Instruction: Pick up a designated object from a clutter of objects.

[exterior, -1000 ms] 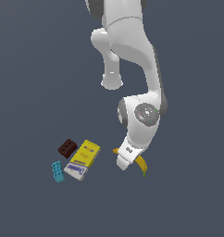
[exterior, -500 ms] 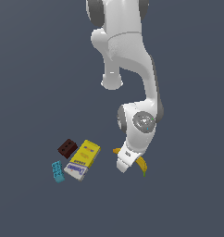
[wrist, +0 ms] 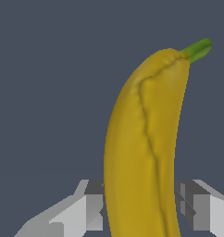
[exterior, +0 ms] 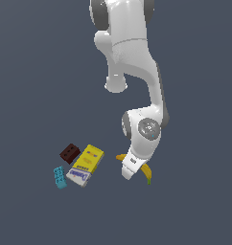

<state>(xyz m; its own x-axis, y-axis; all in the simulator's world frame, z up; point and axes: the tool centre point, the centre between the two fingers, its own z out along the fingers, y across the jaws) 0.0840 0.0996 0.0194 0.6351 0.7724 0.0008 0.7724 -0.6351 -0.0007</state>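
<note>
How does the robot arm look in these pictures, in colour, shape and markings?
The arm is glossy white, built of thick rounded segments. Its wrist joint carries a round grey cap with a small blue dot. The gripper has blocky light grey jaws with darker grey inner faces. No cables show.

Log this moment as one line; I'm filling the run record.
phase: grasp | gripper: closed, fingers pressing either side of banana | clutter: yellow-white box, brown block, teal block apart

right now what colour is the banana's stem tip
Green, on the yellow banana; clearest in the wrist view.
</note>
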